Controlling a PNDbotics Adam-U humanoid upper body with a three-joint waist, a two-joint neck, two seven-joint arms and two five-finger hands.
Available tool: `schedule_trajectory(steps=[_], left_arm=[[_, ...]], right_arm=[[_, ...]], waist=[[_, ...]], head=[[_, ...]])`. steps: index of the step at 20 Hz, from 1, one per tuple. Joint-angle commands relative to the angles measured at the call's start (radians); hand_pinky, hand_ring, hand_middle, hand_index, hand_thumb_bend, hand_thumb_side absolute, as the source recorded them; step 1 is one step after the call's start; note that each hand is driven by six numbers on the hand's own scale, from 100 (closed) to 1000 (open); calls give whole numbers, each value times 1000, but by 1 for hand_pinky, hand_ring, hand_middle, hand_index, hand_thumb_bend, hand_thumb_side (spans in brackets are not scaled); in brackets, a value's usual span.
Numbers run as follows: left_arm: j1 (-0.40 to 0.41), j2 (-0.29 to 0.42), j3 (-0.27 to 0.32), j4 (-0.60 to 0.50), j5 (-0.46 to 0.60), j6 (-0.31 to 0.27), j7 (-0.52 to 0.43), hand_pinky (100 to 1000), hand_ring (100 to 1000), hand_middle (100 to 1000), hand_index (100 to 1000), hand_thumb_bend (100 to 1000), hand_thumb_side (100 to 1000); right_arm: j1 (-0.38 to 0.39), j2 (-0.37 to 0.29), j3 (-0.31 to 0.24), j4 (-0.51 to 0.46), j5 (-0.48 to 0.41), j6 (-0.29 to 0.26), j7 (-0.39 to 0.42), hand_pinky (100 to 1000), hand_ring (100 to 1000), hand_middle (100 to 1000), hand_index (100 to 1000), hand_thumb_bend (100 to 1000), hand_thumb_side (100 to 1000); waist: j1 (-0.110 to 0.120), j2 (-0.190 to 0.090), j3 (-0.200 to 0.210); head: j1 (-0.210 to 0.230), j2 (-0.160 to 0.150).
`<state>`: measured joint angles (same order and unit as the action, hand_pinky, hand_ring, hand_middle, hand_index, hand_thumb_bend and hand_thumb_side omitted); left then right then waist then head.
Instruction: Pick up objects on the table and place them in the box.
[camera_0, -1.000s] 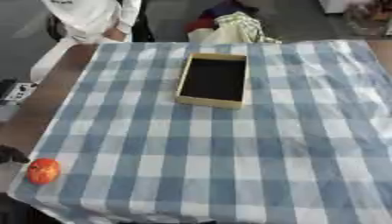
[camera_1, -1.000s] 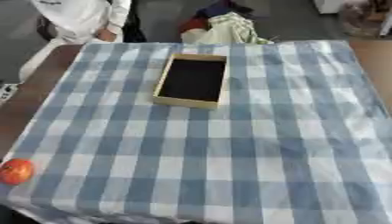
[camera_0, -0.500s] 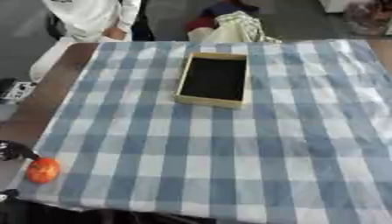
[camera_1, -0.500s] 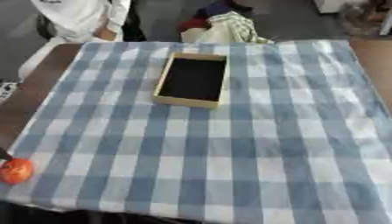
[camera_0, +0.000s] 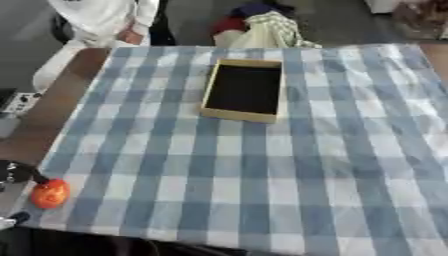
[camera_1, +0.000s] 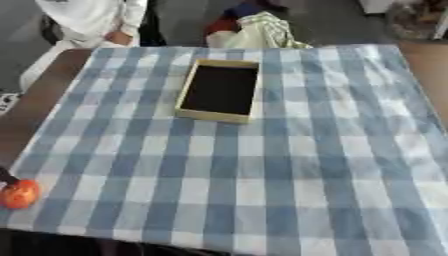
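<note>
A round orange-red object (camera_0: 50, 193) lies at the near left corner of the blue-and-white checked cloth (camera_0: 262, 175). An open yellow box (camera_0: 238, 115) with a dark inside stands at the far middle of the table, with nothing showing in it. Part of my black left hand (camera_0: 15, 171) comes in at the left edge and touches the top left of the orange-red object. A small pale and dark bit (camera_0: 11, 220) shows just below it at the edge. Most of the hand is cut off by the picture's edge. My right hand shows in no view.
A strip of bare brown table (camera_0: 52, 115) runs along the cloth's left side, with a small grey device (camera_0: 17, 102) beyond it. A heap of cloth (camera_0: 262, 25) lies past the far edge. The cloth's near edge hangs over the table front.
My left hand was already in view at the left edge, near the orange-red object. The whole picture has shifted slightly; the box and the object stay where they were.
</note>
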<state>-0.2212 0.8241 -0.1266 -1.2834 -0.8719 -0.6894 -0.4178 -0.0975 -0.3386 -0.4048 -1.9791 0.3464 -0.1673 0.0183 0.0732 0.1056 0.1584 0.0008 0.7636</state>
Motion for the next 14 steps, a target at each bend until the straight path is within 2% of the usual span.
schedule_trajectory(steps=[1,7,10,14], left_arm=[[-13,22,9,0,10,-30,-16,514,714,686,805,228,332],[-17,24,26,-5,48,-31,-13,468,669,650,773,176,309],[-23,30,36,-18,59,-21,8,417,623,610,740,260,313],[-27,32,38,-31,60,-9,50,356,583,569,700,301,313]], right_arm=[[-11,-14,-1,-21,-9,-1,5,698,695,733,719,100,760],[-9,-14,-2,-21,-10,-2,7,698,695,733,719,100,759],[-8,-12,-2,-21,-11,-2,8,698,695,733,719,100,759],[-8,-13,-1,-21,-14,-3,9,698,695,733,719,100,758]], waist=[[-1,-7,0],[-1,-9,2],[1,-10,3],[1,-9,3]], head=[[4,6],[3,6],[3,6],[6,6]])
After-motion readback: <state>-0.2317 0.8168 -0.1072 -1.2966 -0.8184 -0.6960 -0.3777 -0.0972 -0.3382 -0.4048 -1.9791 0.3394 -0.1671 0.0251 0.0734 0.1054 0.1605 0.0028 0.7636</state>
